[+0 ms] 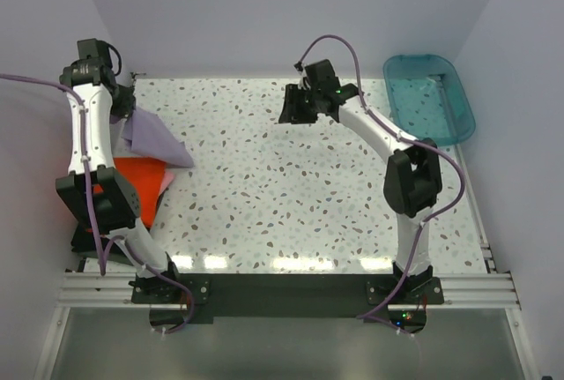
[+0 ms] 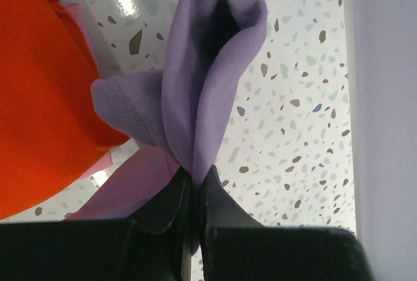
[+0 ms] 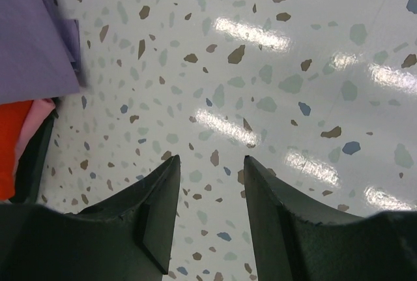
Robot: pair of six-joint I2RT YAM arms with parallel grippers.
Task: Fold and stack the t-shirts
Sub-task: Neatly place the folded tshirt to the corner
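Observation:
A lavender t-shirt [image 1: 157, 144] hangs bunched at the table's far left, and my left gripper [image 2: 195, 180] is shut on a fold of it [image 2: 208, 85]. Its lower part drapes onto an orange-red t-shirt [image 1: 141, 177] lying under the left arm, which shows large in the left wrist view [image 2: 45, 98]. A pink edge [image 2: 98, 163] peeks out beside the orange one. My right gripper [image 1: 295, 107] hovers over bare table at the far middle. Its jaws stand open with nothing between them [image 3: 210, 158]. It sees the lavender cloth [image 3: 32, 40] and the orange cloth [image 3: 8, 150] off to its left.
A teal plastic tub [image 1: 429, 96] stands at the far right corner of the speckled table [image 1: 282, 186]. White walls close in the left, back and right sides. The left arm [image 1: 92, 133] rises over the clothes pile.

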